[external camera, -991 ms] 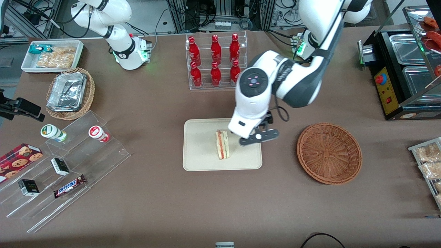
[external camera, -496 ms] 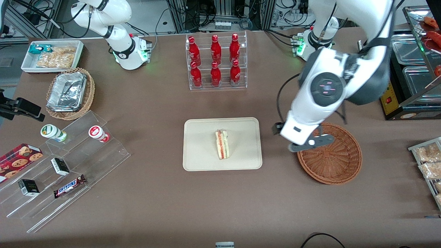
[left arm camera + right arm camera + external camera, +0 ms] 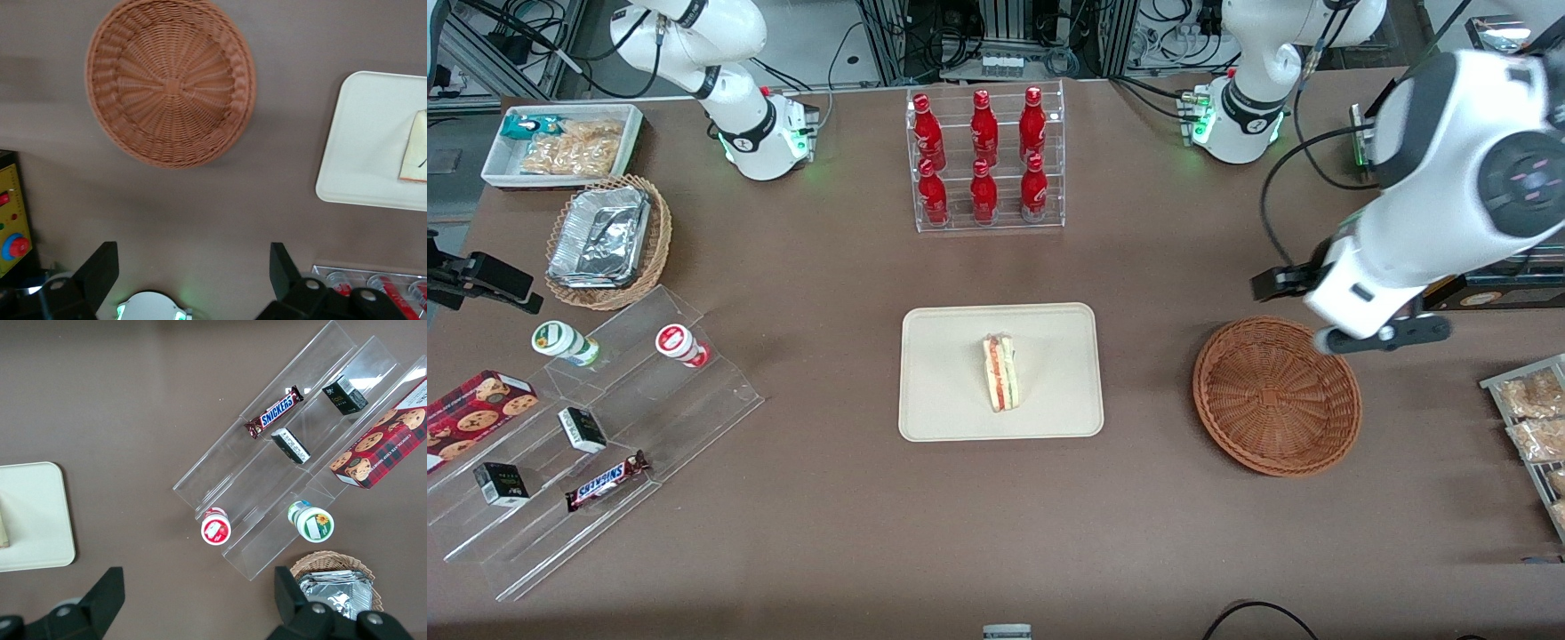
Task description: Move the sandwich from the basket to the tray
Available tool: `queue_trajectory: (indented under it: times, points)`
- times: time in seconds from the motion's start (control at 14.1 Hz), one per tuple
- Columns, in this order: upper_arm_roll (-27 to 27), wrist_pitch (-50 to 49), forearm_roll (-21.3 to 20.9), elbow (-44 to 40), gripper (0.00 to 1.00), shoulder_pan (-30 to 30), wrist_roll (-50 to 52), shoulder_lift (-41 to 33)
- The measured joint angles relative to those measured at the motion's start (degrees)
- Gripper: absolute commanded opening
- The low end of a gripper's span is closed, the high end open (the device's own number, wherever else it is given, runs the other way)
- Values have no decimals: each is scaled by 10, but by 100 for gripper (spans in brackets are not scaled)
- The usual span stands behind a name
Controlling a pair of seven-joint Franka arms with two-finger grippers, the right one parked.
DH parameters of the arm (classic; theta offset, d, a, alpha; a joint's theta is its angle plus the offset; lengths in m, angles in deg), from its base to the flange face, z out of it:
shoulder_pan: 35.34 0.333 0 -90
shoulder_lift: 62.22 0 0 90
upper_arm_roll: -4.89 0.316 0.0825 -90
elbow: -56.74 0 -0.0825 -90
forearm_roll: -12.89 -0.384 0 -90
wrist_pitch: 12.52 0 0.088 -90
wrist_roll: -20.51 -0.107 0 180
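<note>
The sandwich [image 3: 1000, 372], a pale wedge with a red and green cut edge, stands on the cream tray [image 3: 943, 382] in the middle of the table. The round reddish-brown basket [image 3: 1276, 396] beside the tray, toward the working arm's end, holds nothing. My gripper [image 3: 1383, 335] hangs high over the basket's rim on that same end, open and empty. In the left wrist view the gripper [image 3: 192, 267] shows wide-apart fingers, with the basket [image 3: 171, 80], the tray [image 3: 367, 140] and a corner of the sandwich [image 3: 415, 150] below.
A clear rack of red bottles [image 3: 984, 160] stands farther from the camera than the tray. A black appliance [image 3: 1449, 178] and bagged snacks [image 3: 1529, 409] sit at the working arm's end. Acrylic shelves [image 3: 605, 444], a foil-filled basket [image 3: 609, 240] and a white bin [image 3: 560, 142] lie toward the parked arm's end.
My gripper left the tray, crossed over the basket and rose toward the working arm's end of the table. The sandwich stayed on the tray.
</note>
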Motion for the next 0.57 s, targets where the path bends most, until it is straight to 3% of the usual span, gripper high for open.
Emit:
queue_trajectory:
  times: [0.21,0.57]
  points:
    - [-21,-4,-3,29,100,67,-71,-54]
    - [-11,-2,-26,36,100,72,-94,-83]
